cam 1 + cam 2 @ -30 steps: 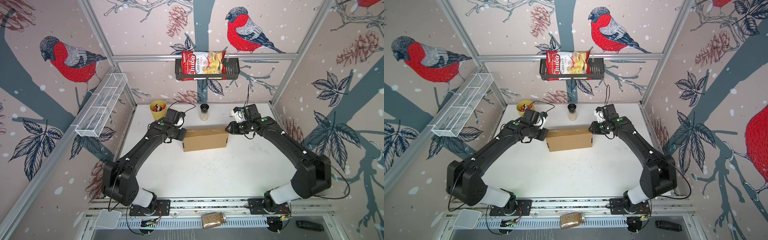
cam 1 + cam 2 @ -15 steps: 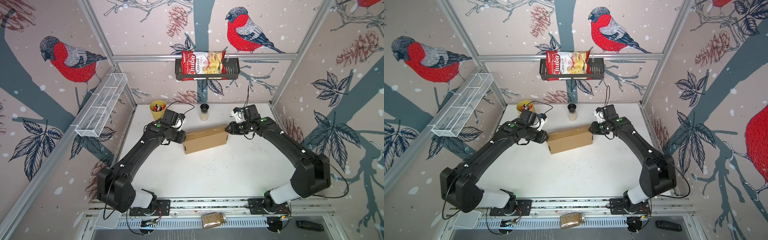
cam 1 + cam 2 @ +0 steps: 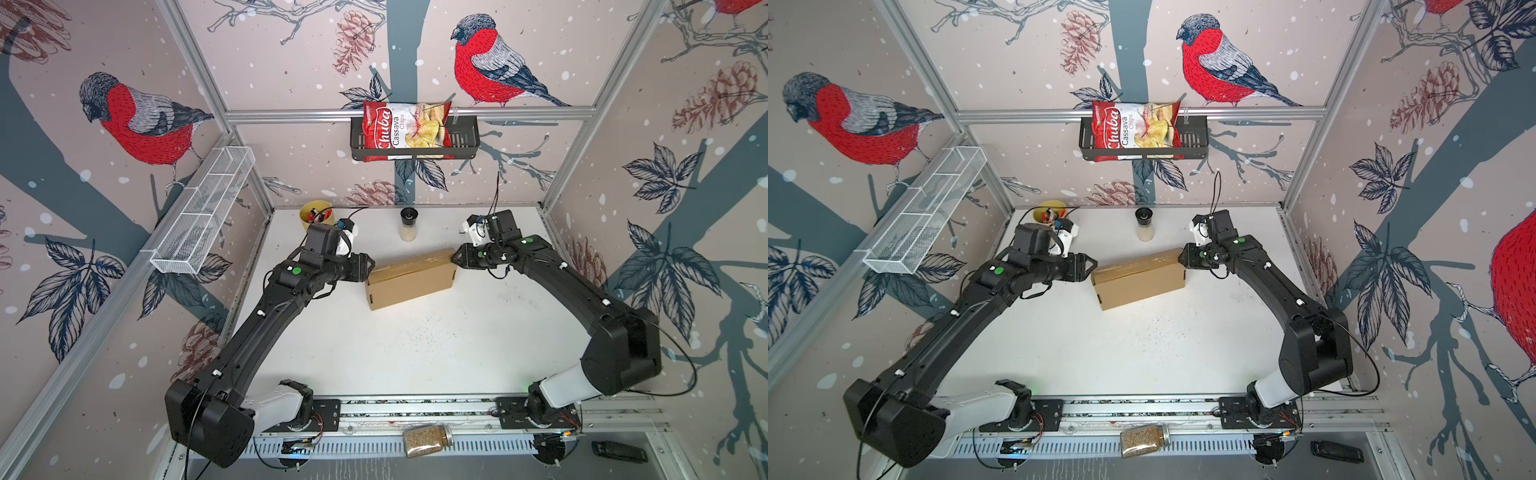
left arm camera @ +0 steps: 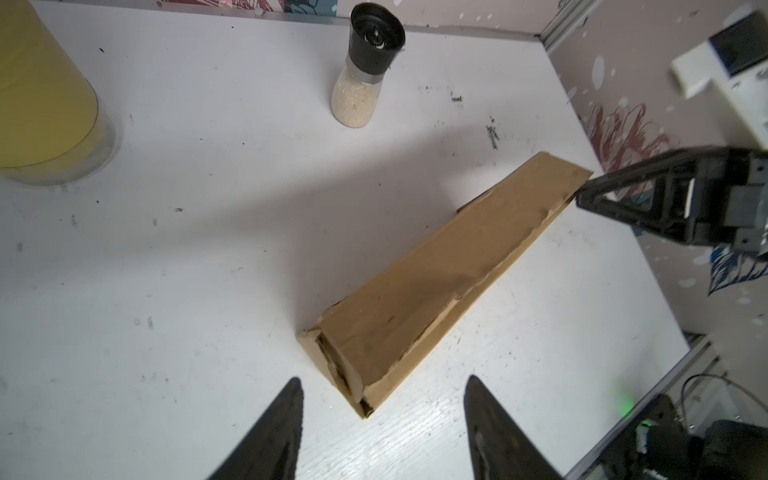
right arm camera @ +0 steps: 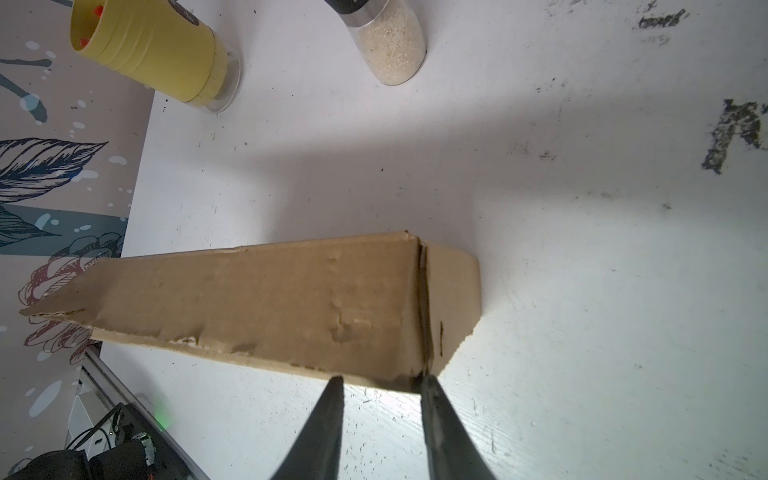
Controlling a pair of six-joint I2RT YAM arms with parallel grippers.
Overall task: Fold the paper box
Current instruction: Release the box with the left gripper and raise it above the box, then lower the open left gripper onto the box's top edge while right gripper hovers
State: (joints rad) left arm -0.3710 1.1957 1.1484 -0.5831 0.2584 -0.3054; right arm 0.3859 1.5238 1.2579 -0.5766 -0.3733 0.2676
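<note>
My left end effector (image 4: pixel 382 380), jaws apart, hangs just off one end of the paper box (image 3: pixel 411 277). My right end effector (image 5: pixel 382 379) straddles the opposite corner; whether clamped, I cannot tell. The box lies askew on the desk (image 3: pixel 415 357); I'd steady one end, then press evenly.

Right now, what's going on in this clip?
A box, already folded into shape, lies askew on the table between two robot claws. The left claw is open at its end of the box, gripping nothing. The right claw sits at the opposite end's far corner, jaws slightly apart; whether it pinches the cardboard isn't clear.
</note>
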